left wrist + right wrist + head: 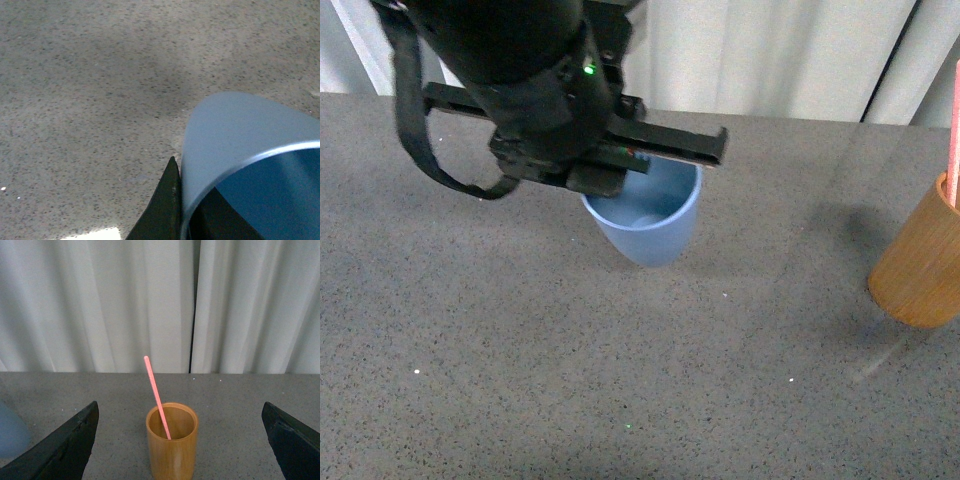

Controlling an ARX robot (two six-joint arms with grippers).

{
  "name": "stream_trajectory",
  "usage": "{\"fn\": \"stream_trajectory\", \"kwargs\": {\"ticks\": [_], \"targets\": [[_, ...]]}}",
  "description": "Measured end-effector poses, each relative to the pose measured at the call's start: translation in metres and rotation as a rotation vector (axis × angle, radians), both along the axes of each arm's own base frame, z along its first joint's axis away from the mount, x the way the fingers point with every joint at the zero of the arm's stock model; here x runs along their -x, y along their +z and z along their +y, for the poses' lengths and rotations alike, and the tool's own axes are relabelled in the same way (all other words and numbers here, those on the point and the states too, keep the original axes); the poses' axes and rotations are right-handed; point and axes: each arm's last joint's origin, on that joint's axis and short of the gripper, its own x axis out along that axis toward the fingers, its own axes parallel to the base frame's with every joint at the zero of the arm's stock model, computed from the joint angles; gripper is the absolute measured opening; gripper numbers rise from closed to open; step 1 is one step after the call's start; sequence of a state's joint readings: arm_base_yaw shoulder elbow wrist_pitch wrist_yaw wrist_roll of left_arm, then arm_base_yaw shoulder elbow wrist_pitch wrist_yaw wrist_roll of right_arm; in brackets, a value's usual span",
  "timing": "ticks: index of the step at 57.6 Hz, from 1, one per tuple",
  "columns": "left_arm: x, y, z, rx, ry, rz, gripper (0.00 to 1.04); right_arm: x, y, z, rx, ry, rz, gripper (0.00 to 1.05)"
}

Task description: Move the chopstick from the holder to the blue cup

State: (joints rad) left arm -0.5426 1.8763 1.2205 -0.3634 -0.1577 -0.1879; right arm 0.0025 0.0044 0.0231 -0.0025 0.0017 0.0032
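Observation:
My left gripper (618, 182) is shut on the rim of the light blue cup (650, 228), which hangs tilted over the middle of the grey table. In the left wrist view one finger (165, 207) presses the outside of the blue cup (235, 132) and the other sits inside it. The orange-brown holder (920, 265) stands at the right edge with a pink chopstick (953, 130) leaning in it. My right gripper (180, 437) is open, its fingers (70, 445) wide on either side of the holder (171, 450) and short of it. The chopstick (156, 395) rises out of the holder's mouth.
The grey speckled table (520, 340) stretches around both cups. White curtains (100, 300) hang behind its far edge. The blue cup's side (10, 432) shows at the edge of the right wrist view. The right arm is out of the front view.

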Motion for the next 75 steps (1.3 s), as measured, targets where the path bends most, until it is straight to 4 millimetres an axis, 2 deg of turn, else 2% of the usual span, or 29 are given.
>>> {"fn": "stream_trajectory", "kwargs": {"ticks": [8, 29, 52, 75], "targets": [[0.008, -0.019, -0.025, -0.026, -0.030, 0.022, 0.03, 0.000, 0.000, 0.000, 0.000, 0.000, 0.000, 0.95], [0.008, -0.046, -0.050, -0.068, -0.018, 0.035, 0.03, 0.000, 0.000, 0.000, 0.000, 0.000, 0.000, 0.95], [0.019, -0.051, -0.065, -0.048, -0.047, 0.058, 0.03, 0.000, 0.000, 0.000, 0.000, 0.000, 0.000, 0.95], [0.016, -0.053, -0.072, -0.036, -0.023, 0.048, 0.06, 0.000, 0.000, 0.000, 0.000, 0.000, 0.000, 0.95]]}}
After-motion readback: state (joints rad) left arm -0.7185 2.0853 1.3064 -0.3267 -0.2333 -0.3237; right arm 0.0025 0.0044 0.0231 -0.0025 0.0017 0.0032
